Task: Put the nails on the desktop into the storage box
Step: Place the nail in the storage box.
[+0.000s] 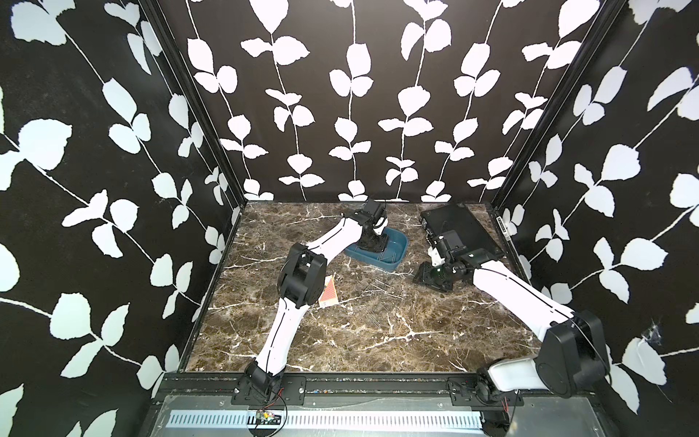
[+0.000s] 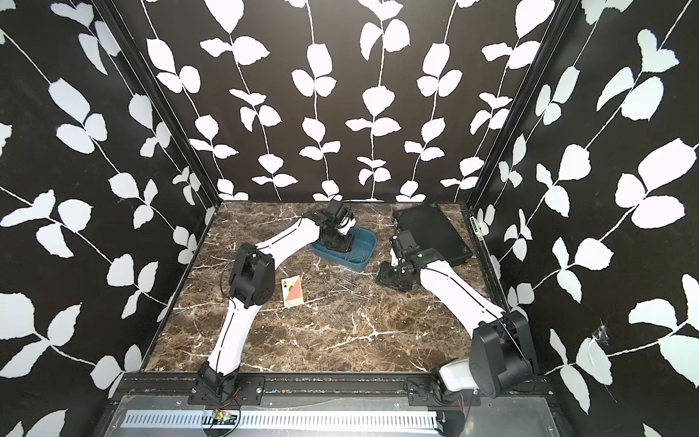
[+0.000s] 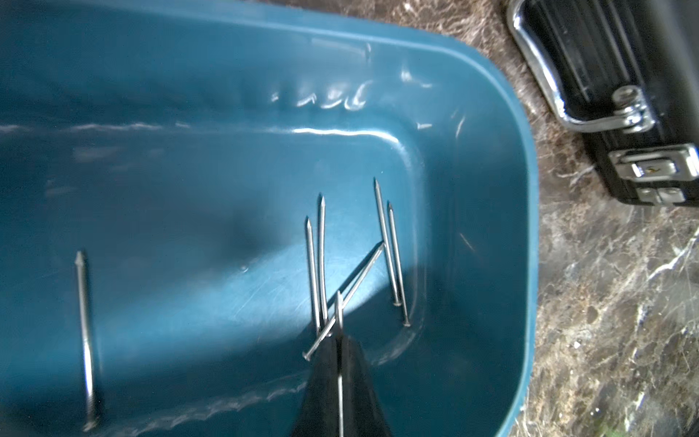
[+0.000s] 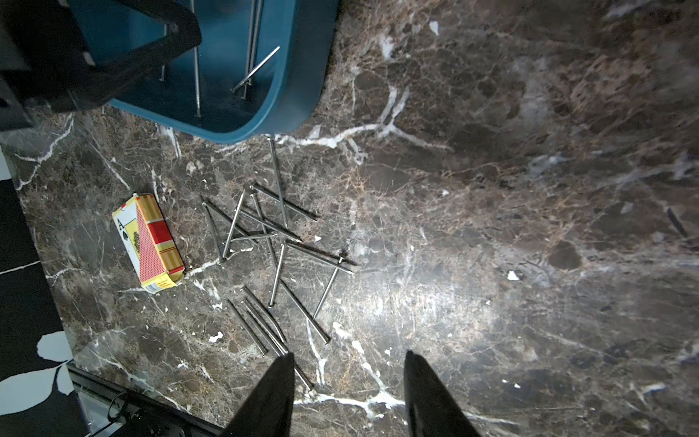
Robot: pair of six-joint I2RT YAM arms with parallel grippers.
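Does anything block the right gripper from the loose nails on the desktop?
Nothing visible does. The right gripper, fingers apart, hangs over the bare dark marble desktop beside the scattered thin silvery nails; the red-and-yellow card box lies beyond them.

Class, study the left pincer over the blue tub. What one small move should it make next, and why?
Probably open the left pincer a little to let go. It is shut on a single nail, held low inside the tub, over several nails lying on its floor, so the drop should be short and land inside.
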